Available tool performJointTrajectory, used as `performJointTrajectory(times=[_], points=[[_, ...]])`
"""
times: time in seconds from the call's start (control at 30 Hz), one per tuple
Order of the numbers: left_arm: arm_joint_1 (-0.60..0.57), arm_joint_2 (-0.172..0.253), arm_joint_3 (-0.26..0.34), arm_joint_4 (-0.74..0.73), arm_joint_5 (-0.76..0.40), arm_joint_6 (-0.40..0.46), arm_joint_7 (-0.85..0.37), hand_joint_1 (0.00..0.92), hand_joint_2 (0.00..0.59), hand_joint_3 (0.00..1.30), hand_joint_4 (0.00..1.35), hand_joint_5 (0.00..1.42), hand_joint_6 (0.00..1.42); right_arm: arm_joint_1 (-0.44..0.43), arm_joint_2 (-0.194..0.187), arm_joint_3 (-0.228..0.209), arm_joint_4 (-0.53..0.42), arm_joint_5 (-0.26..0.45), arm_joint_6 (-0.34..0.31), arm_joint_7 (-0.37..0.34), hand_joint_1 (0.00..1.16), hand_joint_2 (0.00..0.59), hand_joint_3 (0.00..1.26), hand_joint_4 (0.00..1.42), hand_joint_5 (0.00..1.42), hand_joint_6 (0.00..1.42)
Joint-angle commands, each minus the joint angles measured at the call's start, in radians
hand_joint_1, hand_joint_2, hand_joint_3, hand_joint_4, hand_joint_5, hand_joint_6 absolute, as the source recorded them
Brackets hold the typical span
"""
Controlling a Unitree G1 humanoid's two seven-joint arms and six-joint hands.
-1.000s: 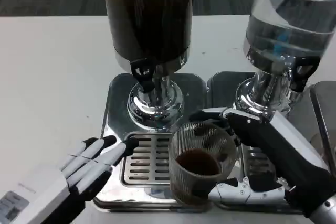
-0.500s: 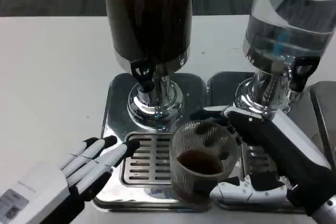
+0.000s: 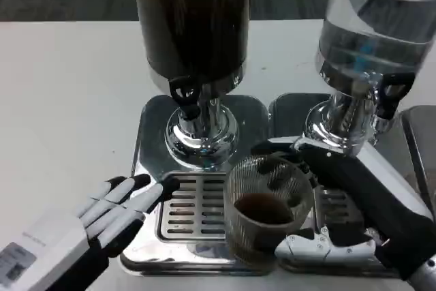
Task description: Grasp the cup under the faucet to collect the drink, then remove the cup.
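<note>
Cup [image 3: 267, 217], ribbed, clear and part-filled with dark drink, is held above the drip tray [image 3: 191, 206] in front of the dark dispenser's faucet [image 3: 185, 95], with the right robot hand [image 3: 334, 219] wrapping it from the right, fingers behind and thumb in front. A jerky or tilted lift is risking a spill, probably. The left robot hand [image 3: 112, 212] is resting open, fingers spread, at the tray's left edge.

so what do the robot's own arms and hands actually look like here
The left hand has a white back with a small printed label near the wrist, and slim white fingers tipped and edged in black. The right hand is mostly glossy black with white panels along its upper edge and white finger segments showing small fasteners.
</note>
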State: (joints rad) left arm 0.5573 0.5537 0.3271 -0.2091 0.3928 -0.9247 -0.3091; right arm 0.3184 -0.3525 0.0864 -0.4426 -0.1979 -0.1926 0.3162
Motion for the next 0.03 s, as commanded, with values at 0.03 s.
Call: performJointTrajectory(times=[0.03], points=[[-0.002,0.017,-0.009,0.006,-0.024,0.013,0.01,0.0,0.048,0.0,0.0,0.0,0.0,-0.005,0.004,-0.01,-0.036,0.035,-0.003,0.0,0.77,0.255,0.49,0.58,0.65,0.69]])
